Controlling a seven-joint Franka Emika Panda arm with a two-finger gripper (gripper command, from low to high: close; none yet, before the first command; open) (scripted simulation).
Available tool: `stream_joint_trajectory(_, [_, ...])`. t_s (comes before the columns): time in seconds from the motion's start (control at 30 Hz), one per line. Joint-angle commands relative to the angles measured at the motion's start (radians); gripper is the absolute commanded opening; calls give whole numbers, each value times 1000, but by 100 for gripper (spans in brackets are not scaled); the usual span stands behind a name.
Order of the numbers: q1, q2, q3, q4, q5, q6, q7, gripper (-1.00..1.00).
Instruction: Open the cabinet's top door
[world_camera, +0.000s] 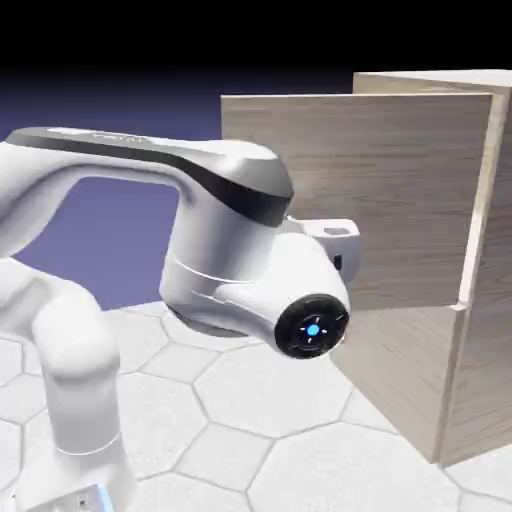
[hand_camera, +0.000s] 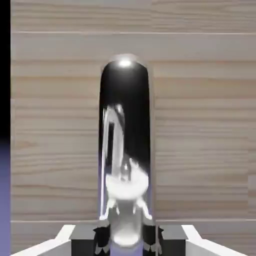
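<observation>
Evidently the opening is well under way. From the exterior view's left, the white Panda arm (world_camera: 225, 185) reaches across to the hand, whose two-finger gripper (hand_camera: 128, 240) is closed on the curved silver loop handle (hand_camera: 125, 135). In the hand view the handle runs from twelve o'clock down to six, its lower end between the fingertips, with the door's wood grain behind it.

Next comes the top door (world_camera: 400, 190), at about two o'clock in the exterior view. It stands swung out from the front, its free edge toward nine o'clock and its other side meeting the cabinet near the right. Below it, around four o'clock, the shorter lower panel (world_camera: 400, 370) sits closed. Rightmost is the wood-grain cabinet (world_camera: 490, 370) itself, at three o'clock.

So grasping the handle and parting the door from the frame are done. I judge most of the swing made; what remains is perhaps a little more pull, then letting go.
</observation>
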Motion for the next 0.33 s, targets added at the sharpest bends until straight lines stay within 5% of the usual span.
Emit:
stream_joint_trajectory(0.0, [36,13,-36,33,-12,-28,-3,-100])
stream_joint_trajectory(0.3, [330,43,-292,266,-98,-206,1,-100])
